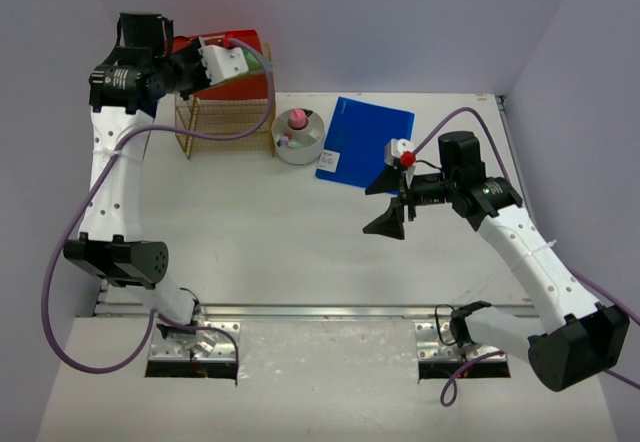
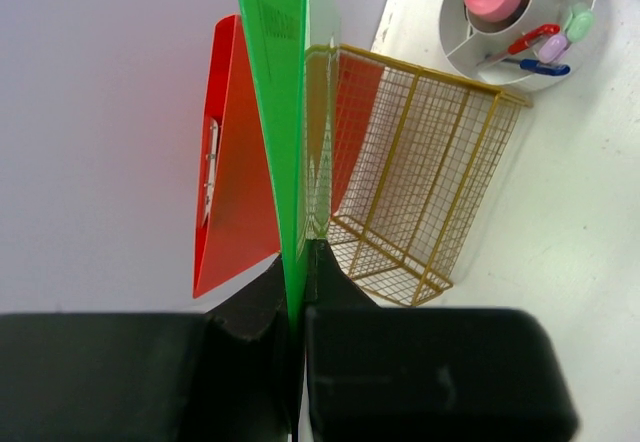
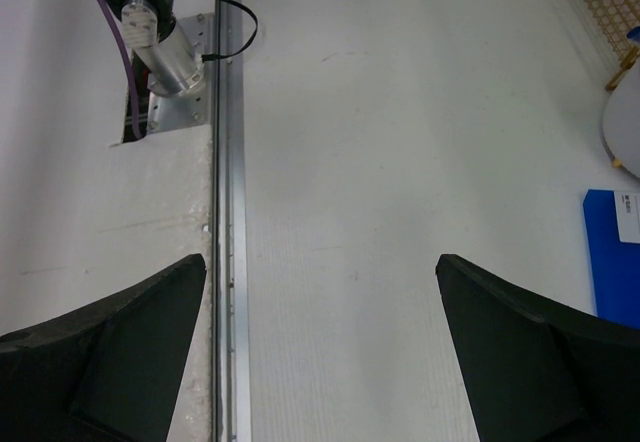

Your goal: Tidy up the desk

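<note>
The desk [image 1: 280, 232] is a flat white tabletop with pale walls around it and a metal rail [image 1: 320, 312] along its near edge. It lies below both grippers, and neither of them touches it.

The left gripper [image 1: 222, 62] is raised over the far left corner of the desk, above a gold wire rack [image 1: 225, 127]. Its jaws are closed tight on the upper edge of a green folder [image 2: 280, 82], which hangs upright just over the left side of the rack. A red folder [image 2: 235, 192] stands beside it, near the wall.

The right gripper [image 1: 388, 205] hangs over the middle right part of the desk with its fingers spread fully apart and nothing between them. In the right wrist view only bare desk and the rail show between the fingers. A blue folder [image 1: 365, 142] lies flat on the desk just behind this gripper. A round white organizer [image 1: 298, 137] stands between the blue folder and the rack.
</note>
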Controlling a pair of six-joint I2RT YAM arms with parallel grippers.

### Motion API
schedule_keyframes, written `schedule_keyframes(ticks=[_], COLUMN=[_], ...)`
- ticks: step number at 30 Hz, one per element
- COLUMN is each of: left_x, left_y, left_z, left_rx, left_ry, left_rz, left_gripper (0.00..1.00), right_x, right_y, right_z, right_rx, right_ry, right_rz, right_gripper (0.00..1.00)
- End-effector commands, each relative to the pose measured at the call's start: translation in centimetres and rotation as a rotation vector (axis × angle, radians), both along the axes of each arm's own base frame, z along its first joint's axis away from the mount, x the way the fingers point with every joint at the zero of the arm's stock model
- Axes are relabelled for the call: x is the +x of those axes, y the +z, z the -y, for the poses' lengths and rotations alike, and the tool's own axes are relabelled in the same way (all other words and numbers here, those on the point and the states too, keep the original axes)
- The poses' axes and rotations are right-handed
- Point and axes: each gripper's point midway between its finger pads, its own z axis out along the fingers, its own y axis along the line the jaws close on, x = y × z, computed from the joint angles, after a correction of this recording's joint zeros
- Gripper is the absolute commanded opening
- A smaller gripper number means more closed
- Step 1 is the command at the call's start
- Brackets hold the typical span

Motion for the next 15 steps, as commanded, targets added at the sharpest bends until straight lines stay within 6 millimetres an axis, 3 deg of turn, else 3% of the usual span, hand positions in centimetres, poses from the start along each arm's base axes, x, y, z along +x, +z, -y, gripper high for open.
schedule_keyframes(ticks=[1,4,6,10,15], left_x=[1.4,2.5,3.5,4.5,4.5], left_y=[0.8,-0.4,-1.2,-2.3,-3.0], left_z=[0.3,-0.2,-2.9,-5.4,-7.0], left_rx=[-0.04,-0.017,-0.013,-0.012,-0.006], left_ry=[-0.014,-0.001,0.053,0.104,0.14], left_rz=[0.058,0.049,0.041,0.013,0.003], left_gripper=[0.0,0.0,0.0,0.0,0.0], right_x=[0.2,0.2,0.1,0.1,0.2], right_y=[0.1,0.0,-0.1,-0.3,-0.4], right_z=[0.0,0.1,0.2,0.2,0.1], right_rx=[0.003,-0.001,-0.003,-0.005,0.001], right_ry=[0.005,0.003,0.003,0.004,0.01], right_rz=[0.021,0.022,0.022,0.018,0.01], right_gripper=[0.99,0.99,0.99,0.99,0.99])
